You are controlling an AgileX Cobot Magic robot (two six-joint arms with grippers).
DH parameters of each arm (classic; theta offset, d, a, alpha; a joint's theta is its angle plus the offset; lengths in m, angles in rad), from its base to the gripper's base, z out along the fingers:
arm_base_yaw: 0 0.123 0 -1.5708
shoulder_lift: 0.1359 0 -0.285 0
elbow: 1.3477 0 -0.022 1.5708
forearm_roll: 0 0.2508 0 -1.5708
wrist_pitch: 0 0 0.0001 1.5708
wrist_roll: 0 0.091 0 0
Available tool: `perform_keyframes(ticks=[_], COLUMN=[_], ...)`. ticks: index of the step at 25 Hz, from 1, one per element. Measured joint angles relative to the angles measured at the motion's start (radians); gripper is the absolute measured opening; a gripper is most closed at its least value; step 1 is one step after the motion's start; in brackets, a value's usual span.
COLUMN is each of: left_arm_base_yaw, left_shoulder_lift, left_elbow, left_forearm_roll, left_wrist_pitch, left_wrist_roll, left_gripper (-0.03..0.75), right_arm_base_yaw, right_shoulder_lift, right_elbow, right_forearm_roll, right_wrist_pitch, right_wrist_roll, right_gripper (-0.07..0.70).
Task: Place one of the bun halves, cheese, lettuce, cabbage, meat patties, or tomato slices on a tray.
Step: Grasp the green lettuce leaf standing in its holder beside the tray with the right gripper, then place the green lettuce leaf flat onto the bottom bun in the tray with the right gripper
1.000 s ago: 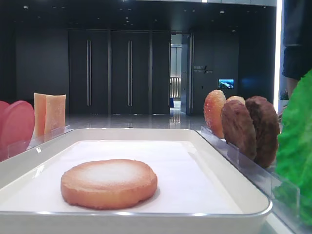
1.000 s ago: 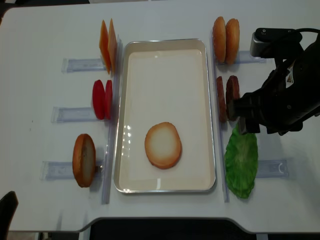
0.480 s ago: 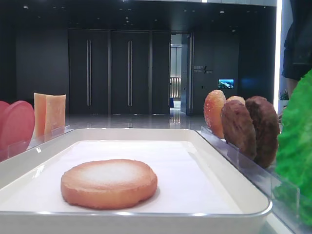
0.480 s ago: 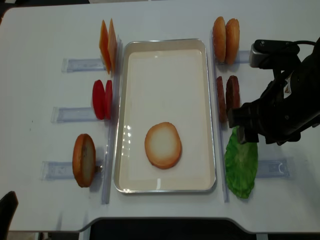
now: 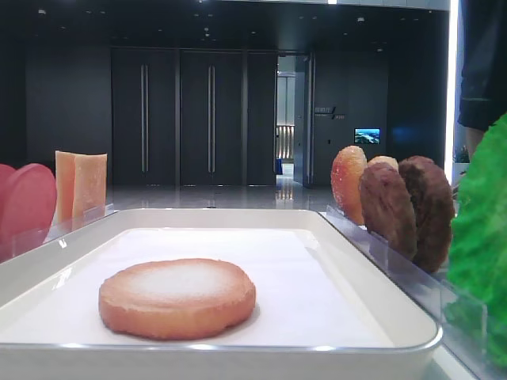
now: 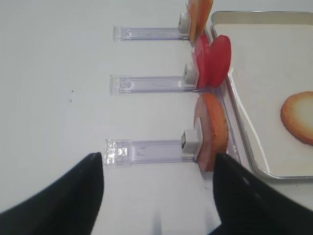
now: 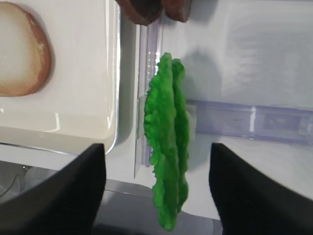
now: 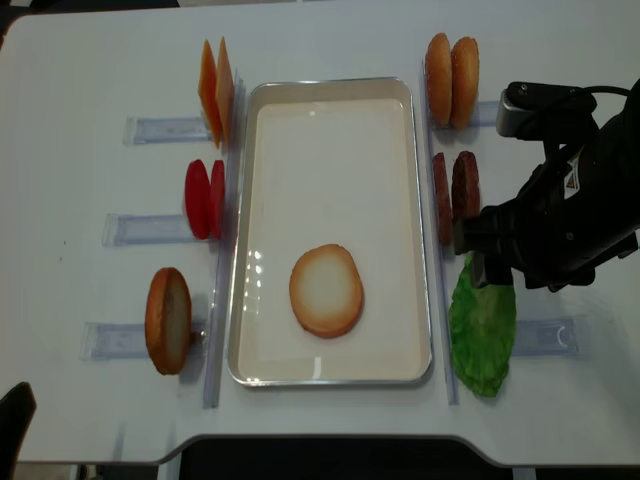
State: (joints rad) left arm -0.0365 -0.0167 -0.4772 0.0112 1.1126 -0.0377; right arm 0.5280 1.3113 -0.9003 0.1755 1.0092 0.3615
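Observation:
A white tray (image 8: 330,160) lies mid-table with one bun half (image 8: 326,290) flat on its floor, pale face up. The green lettuce (image 8: 483,325) stands on edge in a clear holder right of the tray. My right gripper (image 8: 490,262) hovers over the leaf's far end. In the right wrist view the lettuce (image 7: 167,147) sits between the two dark fingers (image 7: 73,196), untouched, and the right gripper (image 7: 156,193) is open. My left gripper (image 6: 156,196) is open over bare table, beside another bun half (image 6: 212,129) standing in its holder.
Left of the tray stand cheese (image 8: 216,90), tomato slices (image 8: 204,198) and a bun half (image 8: 168,320). On the right are two bun halves (image 8: 452,80) and meat patties (image 8: 455,195), just beyond the lettuce. Clear plastic holders (image 8: 545,335) stick out sideways.
My right gripper has come down a little over the lettuce, jaws still open. Nothing else has moved.

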Motion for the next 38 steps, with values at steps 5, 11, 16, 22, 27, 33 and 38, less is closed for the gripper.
perform_keyframes(ticks=[5,11,16,22,27,33,38], left_arm_base_yaw=[0.000,0.000,0.000,0.000,0.000,0.000,0.000], left_shoulder_lift=[0.000,0.000,0.000,0.000,0.000,0.000,0.000], left_elbow=[0.000,0.000,0.000,0.000,0.000,0.000,0.000], left_forearm_roll=[0.000,0.000,0.000,0.000,0.000,0.000,0.000], left_wrist_pitch=[0.000,0.000,0.000,0.000,0.000,0.000,0.000], left_wrist_roll=[0.000,0.000,0.000,0.000,0.000,0.000,0.000], left_gripper=[0.534,0.534,0.534,0.534,0.534,0.534,0.534], right_arm_base_yaw=[0.000,0.000,0.000,0.000,0.000,0.000,0.000], right_shoulder_lift=[0.000,0.000,0.000,0.000,0.000,0.000,0.000], right_elbow=[0.000,0.000,0.006,0.006,0.006,0.006,-0.026], right_forearm_roll=[0.001,0.001,0.001,0.001,0.001,0.001,0.005], right_wrist_pitch=[-0.002,-0.002,-0.001,-0.001,-0.002,-0.002,0.046], right_wrist_roll=[0.000,0.000,0.000,0.000,0.000,0.001,0.001], right_gripper=[0.430,0.368,0.295,0.149,0.026,0.026,0.026])
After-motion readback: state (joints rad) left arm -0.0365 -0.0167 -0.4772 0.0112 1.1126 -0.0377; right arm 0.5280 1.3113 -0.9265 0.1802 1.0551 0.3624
